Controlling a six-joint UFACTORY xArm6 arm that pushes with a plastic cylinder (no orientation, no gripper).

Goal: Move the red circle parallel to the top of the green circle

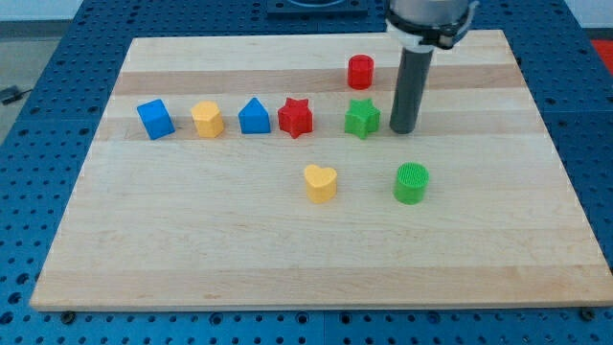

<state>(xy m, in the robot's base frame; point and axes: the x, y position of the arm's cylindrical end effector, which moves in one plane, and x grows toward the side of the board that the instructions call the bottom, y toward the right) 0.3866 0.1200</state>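
Spanning nearly the whole view, the tabletop (287, 259) carries the blocks. My tip (403, 129), a bare rod holding nothing, stands just right of the green star (362, 118). The green circle (412, 183) sits below it; the red circle (360, 71) lies upper-left.

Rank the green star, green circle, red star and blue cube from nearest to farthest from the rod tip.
From my tip:
1. Green star, just to the view's left.
2. Green circle, below, toward the view's bottom.
3. Red star, farther left in the row.
4. Blue cube, far left end.
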